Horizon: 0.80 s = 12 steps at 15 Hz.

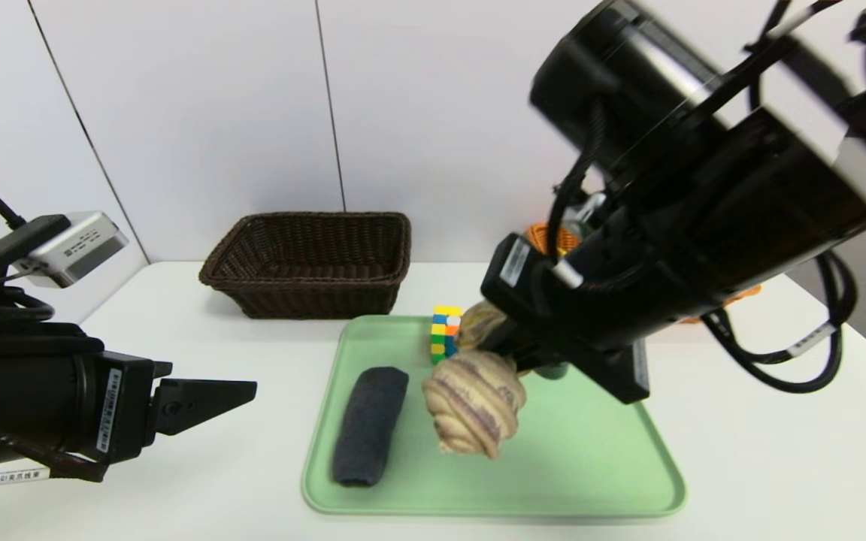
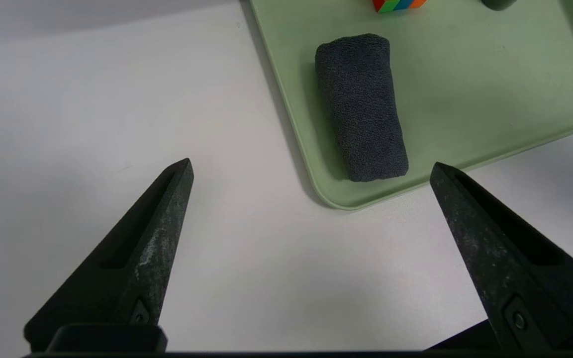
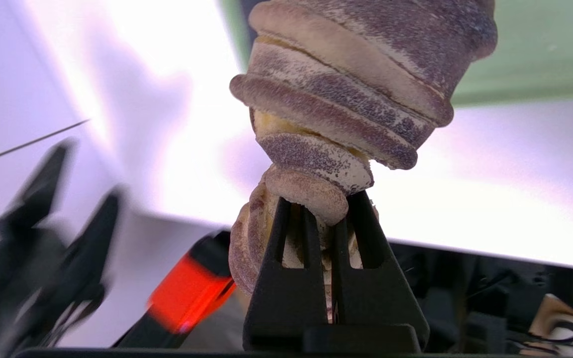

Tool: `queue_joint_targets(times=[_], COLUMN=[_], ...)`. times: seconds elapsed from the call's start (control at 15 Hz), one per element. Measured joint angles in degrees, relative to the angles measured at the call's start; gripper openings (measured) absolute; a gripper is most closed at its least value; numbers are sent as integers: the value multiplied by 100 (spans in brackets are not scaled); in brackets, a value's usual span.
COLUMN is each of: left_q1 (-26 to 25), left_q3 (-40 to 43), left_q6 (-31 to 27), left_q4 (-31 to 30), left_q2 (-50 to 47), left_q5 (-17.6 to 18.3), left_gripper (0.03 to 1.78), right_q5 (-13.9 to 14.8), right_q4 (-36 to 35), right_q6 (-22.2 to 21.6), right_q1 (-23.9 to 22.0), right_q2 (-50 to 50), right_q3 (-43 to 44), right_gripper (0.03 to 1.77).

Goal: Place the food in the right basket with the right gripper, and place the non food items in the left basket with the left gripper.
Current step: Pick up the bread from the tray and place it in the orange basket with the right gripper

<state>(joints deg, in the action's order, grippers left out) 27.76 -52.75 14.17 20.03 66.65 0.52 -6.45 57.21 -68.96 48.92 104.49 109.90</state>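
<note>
aloft, right end effector pinches bread above tray.

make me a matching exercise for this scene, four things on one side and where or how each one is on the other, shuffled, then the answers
Things:
1. twisted bread
2. dark rolled towel
3. puzzle cube
4. left gripper

States:
A. lying on the green tray, near its left edge
B. open, over bare table beside the tray
C. pinched in the right gripper, lifted above the tray
D. standing at the tray's far edge

Pairs: 1-C, 2-A, 3-D, 4-B
</note>
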Motion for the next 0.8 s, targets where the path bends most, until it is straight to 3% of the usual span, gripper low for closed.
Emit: queue_joint_targets(times=[0.2, 0.47, 0.6, 0.8], left_q1=[0, 10, 16, 33], left_q3=[30, 22, 22, 7], left_q6=[-4, -2, -2, 5], left_q4=[-5, -18, -7, -29], left_q2=[5, 16, 20, 39], left_q5=[7, 7, 7, 2], left_gripper=[169, 169, 169, 169], right_q5=[-532, -1563, -1788, -1880], right_q4=[-686, -1708, -2025, -2365], right_q6=[160, 234, 257, 260], right_q1=[-513, -2222, -3226, -4374], right_q2=[-816, -1317, -1223, -678], right_q3=[11, -23, -50, -74], right_gripper=[11, 11, 11, 11])
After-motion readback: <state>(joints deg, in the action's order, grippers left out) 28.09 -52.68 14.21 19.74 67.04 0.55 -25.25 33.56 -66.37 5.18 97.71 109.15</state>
